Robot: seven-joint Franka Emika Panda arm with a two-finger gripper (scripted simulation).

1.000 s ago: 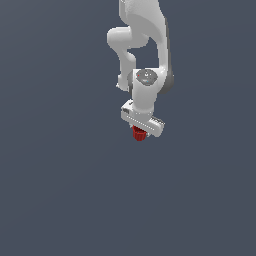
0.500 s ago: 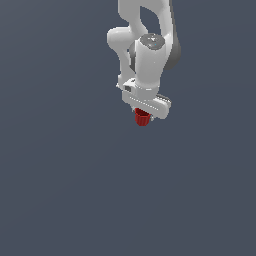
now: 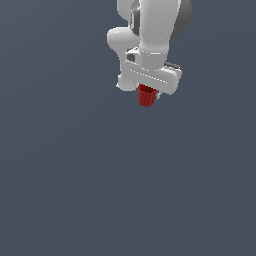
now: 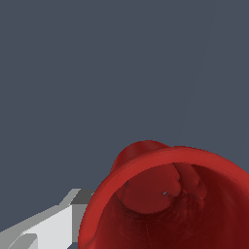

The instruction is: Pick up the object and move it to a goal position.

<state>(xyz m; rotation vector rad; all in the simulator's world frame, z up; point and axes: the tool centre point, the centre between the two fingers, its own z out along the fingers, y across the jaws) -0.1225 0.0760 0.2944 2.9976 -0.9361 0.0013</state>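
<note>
The object is a small dark-red ribbed cup hanging below the white hand of the arm, near the top of the exterior view. My gripper is shut on the cup, and its fingers are mostly hidden behind the hand and the cup. In the wrist view the object fills the lower part of the picture, its open rim and hollow inside facing the camera. One white finger shows beside the rim. The cup is held off the ground, upright.
A flat dark grey-blue floor fills both views. The white arm rises out of the top of the exterior view. Nothing else shows.
The arm has risen with the cup in its grip and shifted slightly toward the exterior view's right. The hand has turned a little.
</note>
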